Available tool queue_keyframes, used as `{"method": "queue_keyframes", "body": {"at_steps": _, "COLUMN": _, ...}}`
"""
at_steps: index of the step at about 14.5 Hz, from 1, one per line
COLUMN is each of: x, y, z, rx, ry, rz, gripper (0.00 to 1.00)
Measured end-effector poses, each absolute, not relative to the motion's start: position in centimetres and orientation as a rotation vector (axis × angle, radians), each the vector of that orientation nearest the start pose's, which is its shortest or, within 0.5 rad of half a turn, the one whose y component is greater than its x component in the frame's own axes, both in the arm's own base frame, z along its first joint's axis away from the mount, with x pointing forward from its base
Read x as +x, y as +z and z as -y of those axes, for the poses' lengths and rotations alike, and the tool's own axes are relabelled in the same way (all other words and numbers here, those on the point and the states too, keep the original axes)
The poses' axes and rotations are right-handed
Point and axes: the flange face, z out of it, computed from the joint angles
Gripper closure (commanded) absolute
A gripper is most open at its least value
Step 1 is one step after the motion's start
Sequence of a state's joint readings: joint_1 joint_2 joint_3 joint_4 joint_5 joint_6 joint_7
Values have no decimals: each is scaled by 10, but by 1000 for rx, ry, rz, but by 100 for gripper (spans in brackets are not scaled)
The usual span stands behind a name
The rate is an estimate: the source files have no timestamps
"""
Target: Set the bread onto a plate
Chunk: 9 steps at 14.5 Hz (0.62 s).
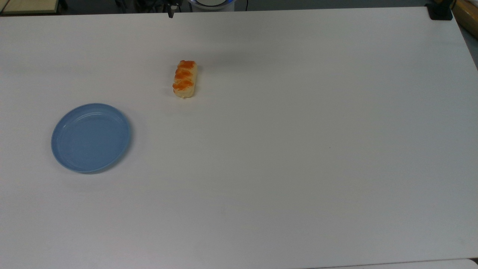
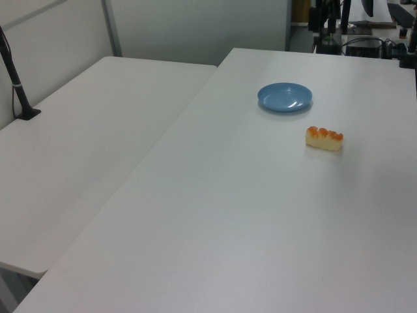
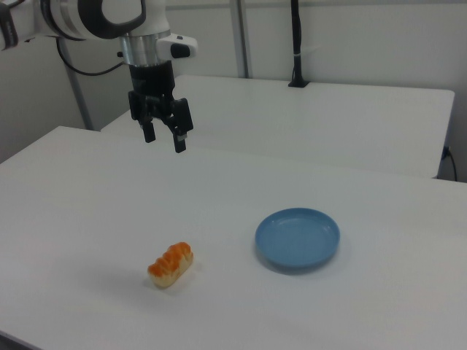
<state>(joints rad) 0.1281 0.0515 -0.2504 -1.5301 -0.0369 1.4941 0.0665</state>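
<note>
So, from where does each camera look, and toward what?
Top view: high above the table, looking down; a dark tip at the far edge.
Left view: beside the table, looking across bread toward plate.
Right view: opposite side; arm and gripper, jaws open, hang above the table.
All share bread and plate.

The top view looks steeply down on the worktop [image 1: 298, 149]. Left and right views face it obliquely from opposite ends, sharing it.
</note>
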Motion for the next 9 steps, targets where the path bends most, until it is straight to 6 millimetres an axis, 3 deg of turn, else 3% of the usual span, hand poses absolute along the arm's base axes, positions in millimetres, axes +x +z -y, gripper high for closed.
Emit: {"method": "queue_keyframes", "body": {"at_steps": 9, "x": 557, "y": 610, "z": 76, "rx": -3173, "ry": 124, "rz": -321, "gripper": 0}}
